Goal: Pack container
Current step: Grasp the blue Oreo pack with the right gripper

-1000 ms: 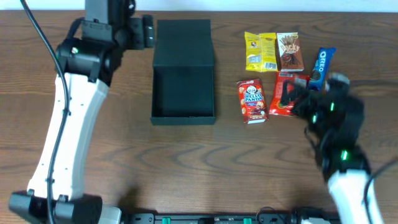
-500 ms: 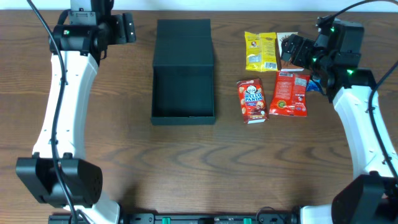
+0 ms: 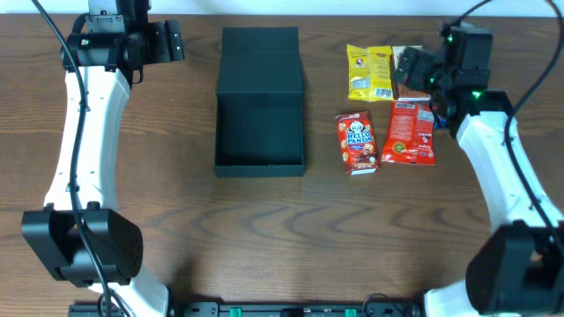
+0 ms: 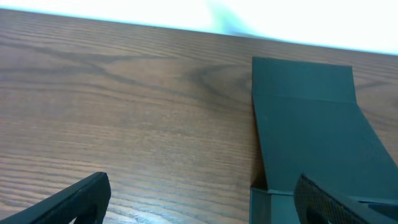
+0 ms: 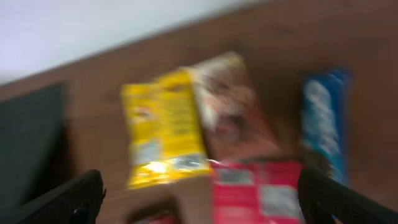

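Note:
The container [image 3: 260, 132], a dark rectangular box, lies open at the table's middle with its flap lid [image 3: 260, 55] folded away at the back. In the left wrist view the container [image 4: 311, 124] is on the right. My left gripper [image 3: 170, 41] hovers open and empty to the left of the lid, its right fingertip [image 4: 333, 202] clear of the box. To the right lie a yellow packet [image 3: 369, 72], a Hello Panda box [image 3: 356, 143] and a red packet [image 3: 411, 132]. My right gripper [image 3: 408, 64] hangs open above the brown Pocky box [image 5: 230, 106], holding nothing.
A blue Oreo packet [image 5: 323, 118] lies at the far right of the snack group, mostly hidden under my right arm in the overhead view. The right wrist view is blurred. Bare wood table [image 3: 264, 238] lies in front of the box.
My right arm has swung from the front right to the back, over the snacks. My left gripper has drawn a little left, away from the box. Both stay open.

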`<move>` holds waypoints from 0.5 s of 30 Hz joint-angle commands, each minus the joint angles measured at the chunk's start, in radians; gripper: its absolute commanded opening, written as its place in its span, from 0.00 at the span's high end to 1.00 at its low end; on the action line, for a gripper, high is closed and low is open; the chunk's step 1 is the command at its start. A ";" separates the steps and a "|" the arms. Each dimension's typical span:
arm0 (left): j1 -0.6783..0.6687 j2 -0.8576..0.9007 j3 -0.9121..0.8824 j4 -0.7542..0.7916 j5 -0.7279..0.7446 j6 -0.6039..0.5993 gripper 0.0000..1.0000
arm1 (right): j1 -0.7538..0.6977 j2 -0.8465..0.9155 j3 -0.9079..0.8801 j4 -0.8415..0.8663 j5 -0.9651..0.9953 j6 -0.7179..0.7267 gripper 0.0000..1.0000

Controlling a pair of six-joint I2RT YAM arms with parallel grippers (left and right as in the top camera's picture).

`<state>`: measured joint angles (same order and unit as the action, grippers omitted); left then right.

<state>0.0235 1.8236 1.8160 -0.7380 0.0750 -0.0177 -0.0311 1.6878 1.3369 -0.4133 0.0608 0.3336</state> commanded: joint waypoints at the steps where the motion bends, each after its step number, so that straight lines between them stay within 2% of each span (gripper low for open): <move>1: 0.003 0.004 -0.001 -0.007 0.005 0.018 0.05 | -0.076 0.017 0.011 -0.014 0.130 0.101 0.01; 9: 0.002 0.004 -0.001 -0.010 0.005 0.018 0.05 | -0.132 0.161 0.052 -0.082 0.184 0.101 0.03; 15: 0.002 0.004 -0.001 -0.043 0.005 0.019 0.05 | -0.139 0.362 0.313 -0.334 0.283 0.100 0.02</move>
<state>0.0235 1.8236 1.8160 -0.7673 0.0757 -0.0177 -0.1596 2.0109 1.5574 -0.7128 0.2695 0.4175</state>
